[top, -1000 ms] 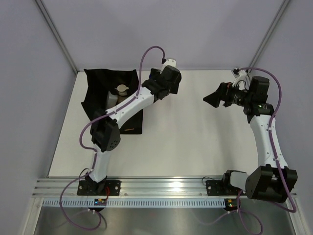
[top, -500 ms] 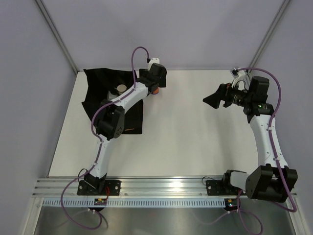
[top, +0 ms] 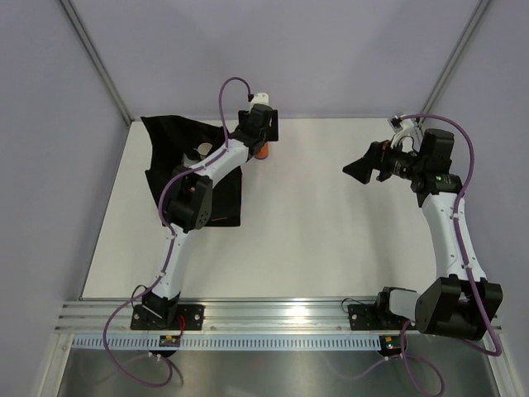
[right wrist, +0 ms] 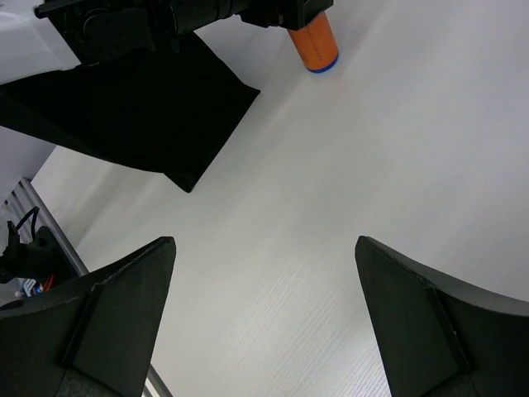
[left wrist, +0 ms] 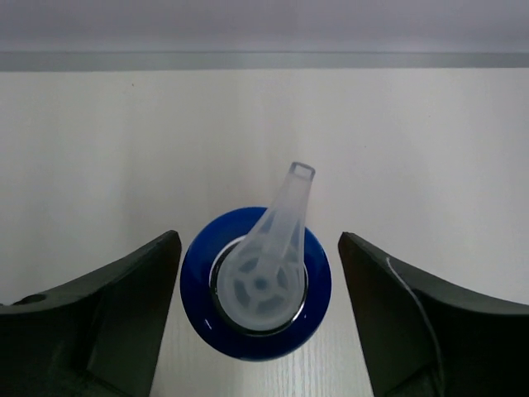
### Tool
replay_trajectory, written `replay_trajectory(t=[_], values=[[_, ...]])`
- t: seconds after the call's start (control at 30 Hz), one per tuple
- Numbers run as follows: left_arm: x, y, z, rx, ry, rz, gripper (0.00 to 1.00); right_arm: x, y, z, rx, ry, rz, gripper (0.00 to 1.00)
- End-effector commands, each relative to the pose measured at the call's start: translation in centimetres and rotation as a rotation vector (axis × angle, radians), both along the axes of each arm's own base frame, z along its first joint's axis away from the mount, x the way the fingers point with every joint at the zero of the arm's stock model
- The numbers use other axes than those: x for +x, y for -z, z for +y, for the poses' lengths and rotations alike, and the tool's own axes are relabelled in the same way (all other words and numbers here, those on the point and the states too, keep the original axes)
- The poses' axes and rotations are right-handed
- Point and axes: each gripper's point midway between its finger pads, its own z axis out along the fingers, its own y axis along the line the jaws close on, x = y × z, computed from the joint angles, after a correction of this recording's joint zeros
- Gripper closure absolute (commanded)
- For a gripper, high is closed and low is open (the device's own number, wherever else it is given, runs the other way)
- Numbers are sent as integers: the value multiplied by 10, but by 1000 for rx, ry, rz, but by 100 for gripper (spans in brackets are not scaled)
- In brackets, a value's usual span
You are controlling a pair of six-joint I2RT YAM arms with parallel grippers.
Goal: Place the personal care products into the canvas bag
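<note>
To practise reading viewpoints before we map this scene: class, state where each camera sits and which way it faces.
Top external: above and behind the bases, looking down on the table, both arms and the black bag.
Left wrist: slanting forward and down onto the spray bottle between its own jaws.
Right wrist: slanting across the table towards the left arm, own jaws at the lower corners.
Both wrist views share that bottle.

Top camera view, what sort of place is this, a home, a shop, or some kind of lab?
Most likely a robotics lab test cell: a white table walled by grey panels, left arm and right arm bolted to an aluminium rail, and staged props, a black canvas bag and an orange bottle.
</note>
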Motion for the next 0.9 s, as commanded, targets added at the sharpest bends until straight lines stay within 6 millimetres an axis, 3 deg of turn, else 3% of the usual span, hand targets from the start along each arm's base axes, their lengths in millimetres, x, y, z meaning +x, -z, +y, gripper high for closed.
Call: replay_trajectory(t=[0.0,0.2,0.33,0.37,0.47,0.5,0.57,0.6,0.63,0.7,0.73,0.83,0.87], values=[[21,-12,-3,-34,10,-84,23,2,-4,1,-9,-16,-30,0],[15,-17,-10,-61,57,-79,75,0,-6,1,-11,-17,-37,1],[-1,-50,-24,-87,151,-123,100,-1,-7,0,-13,-19,-44,0],[-7,-60,-30,-82,182,-136,100,-1,-7,0,-15,-19,-45,1],[-41,-117,-48,-56,310,-242,100,-1,-8,-1,-24,-14,-54,0],[-57,-162,-48,-78,345,-311,100,-2,-8,-1,-26,-13,-55,0],[-77,-187,-46,-94,376,-342,100,-2,-8,-1,-29,-16,-63,1],[-85,-203,-41,-104,380,-360,100,-2,-7,-2,-32,-14,-63,1],[-99,-237,-29,-119,369,-402,100,-2,-7,-2,-34,-14,-64,0],[-115,-259,-19,-142,385,-412,100,-2,-5,-3,-38,-11,-60,1],[-127,-283,-3,-181,375,-430,100,-1,-5,-4,-40,-9,-61,1],[-146,-309,21,-244,382,-436,100,0,-3,-5,-45,-5,-58,0],[-162,-330,28,-262,401,-468,100,0,-2,-5,-46,-6,-56,1]])
